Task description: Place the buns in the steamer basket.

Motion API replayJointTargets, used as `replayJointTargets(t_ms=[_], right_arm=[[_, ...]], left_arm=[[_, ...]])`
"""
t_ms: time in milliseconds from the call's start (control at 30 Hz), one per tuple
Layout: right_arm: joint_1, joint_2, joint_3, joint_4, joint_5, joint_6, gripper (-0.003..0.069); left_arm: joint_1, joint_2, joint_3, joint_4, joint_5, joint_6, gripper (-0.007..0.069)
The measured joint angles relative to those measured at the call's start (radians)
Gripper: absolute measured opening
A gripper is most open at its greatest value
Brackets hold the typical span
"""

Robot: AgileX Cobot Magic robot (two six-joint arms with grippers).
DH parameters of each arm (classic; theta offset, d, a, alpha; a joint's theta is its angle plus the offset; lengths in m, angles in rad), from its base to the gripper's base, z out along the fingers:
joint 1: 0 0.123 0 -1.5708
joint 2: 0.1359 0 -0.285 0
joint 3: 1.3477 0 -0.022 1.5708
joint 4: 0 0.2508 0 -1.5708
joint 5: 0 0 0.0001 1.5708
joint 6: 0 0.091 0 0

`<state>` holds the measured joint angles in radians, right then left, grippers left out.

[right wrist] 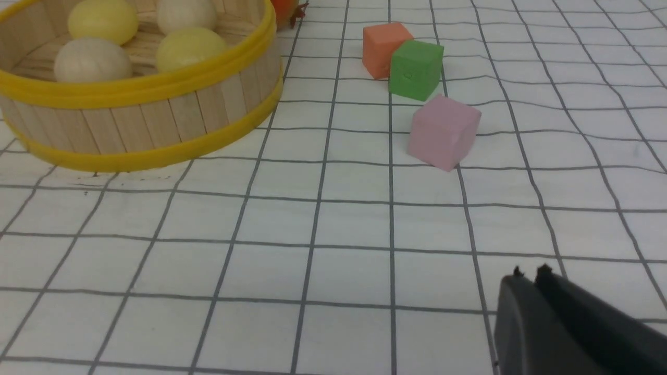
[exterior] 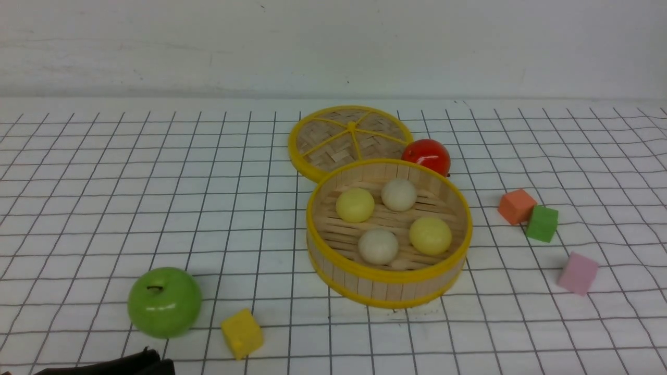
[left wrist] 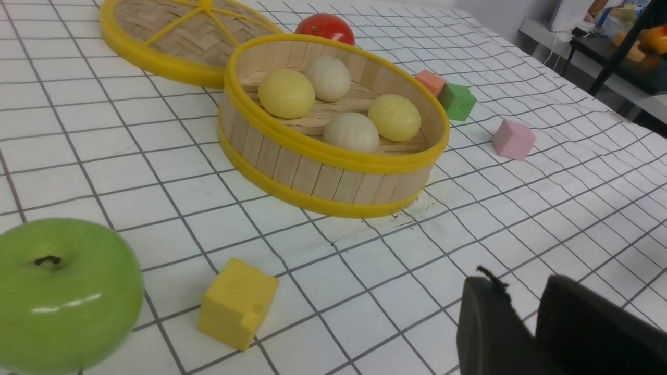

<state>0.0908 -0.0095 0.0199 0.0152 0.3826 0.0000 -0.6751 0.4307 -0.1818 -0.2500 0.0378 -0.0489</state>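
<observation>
Both grippers are held above the table, gripping nothing: left gripper (left wrist: pixel 526 317), right gripper (right wrist: pixel 531 291). All four buns (exterior: pixel 355 204) rest inside the steamer basket (exterior: pixel 388 284), mid-table.

My front view catches only a dark sliver of the left hand (exterior: pixel 104 364) at the bench's near edge; the right hand (right wrist: pixel 536 291) appears only in its wrist view, mostly cut off. The steamer basket (exterior: pixel 388 284) hides part of the lid (exterior: pixel 333 138) and the red ball (exterior: pixel 426 155).
</observation>
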Motion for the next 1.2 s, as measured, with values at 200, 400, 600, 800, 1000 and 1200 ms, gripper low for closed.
replayJointTargets(t_ms=[200,400,600,800,1000,1200], right_arm=[[0.0,-0.001,0.0,0.0,0.001,0.0,0.0036],[0.0,-0.001,0.0,0.0,0.001,0.0,0.0046],[0.0,-0.001,0.0,0.0,0.001,0.0,0.0052],[0.0,-0.002,0.0,0.0,0.002,0.0,0.0061],[0.0,-0.002,0.0,0.0,0.002,0.0,0.0071],[0.0,-0.002,0.0,0.0,0.002,0.0,0.0083]], left_arm=[[0.046,-0.02,0.011,0.035,-0.061,0.067,0.0134],[0.327,-0.203,0.015,0.078,0.033,-0.016,-0.0013],[0.57,-0.397,0.106,0.097,0.156,-0.115,-0.0013],[0.622,-0.441,0.21,0.102,0.317,-0.154,-0.0013],[0.623,-0.441,0.212,0.1,0.337,-0.181,-0.0013],[0.623,-0.441,0.212,0.097,0.334,-0.183,-0.0013]])
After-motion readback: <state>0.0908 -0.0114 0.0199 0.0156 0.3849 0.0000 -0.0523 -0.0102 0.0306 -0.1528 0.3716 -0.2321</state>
